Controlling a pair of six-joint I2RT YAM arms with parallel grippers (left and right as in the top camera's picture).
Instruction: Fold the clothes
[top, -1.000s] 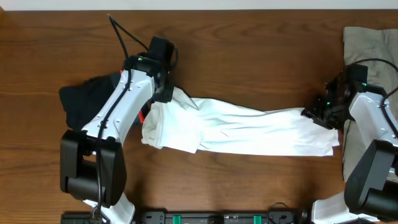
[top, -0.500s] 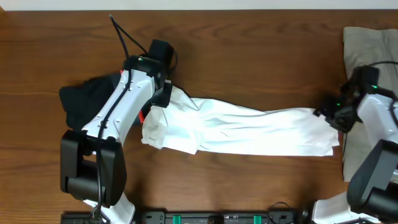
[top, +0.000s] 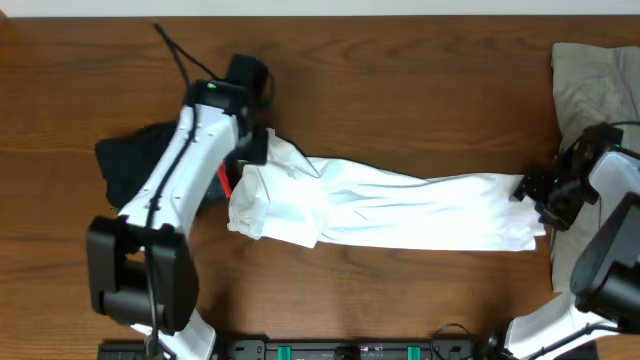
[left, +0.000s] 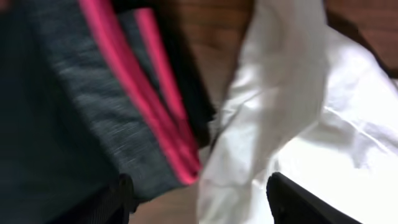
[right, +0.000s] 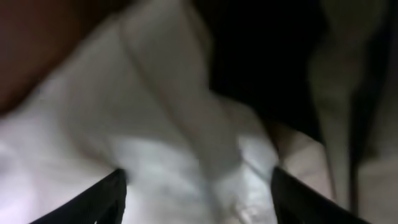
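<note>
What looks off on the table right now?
The white T-shirt lies as a long wrinkled band across the table, not spread flat. Its left end is bunched into a lump right up against the black shorts. The khaki-grey garment sits rumpled at the right edge.

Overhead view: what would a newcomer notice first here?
The white shirt, stretched into a long rumpled band across the middle of the table. Black shorts lie at its left end, partly under the left arm, and a khaki garment lies at the right edge.
</note>
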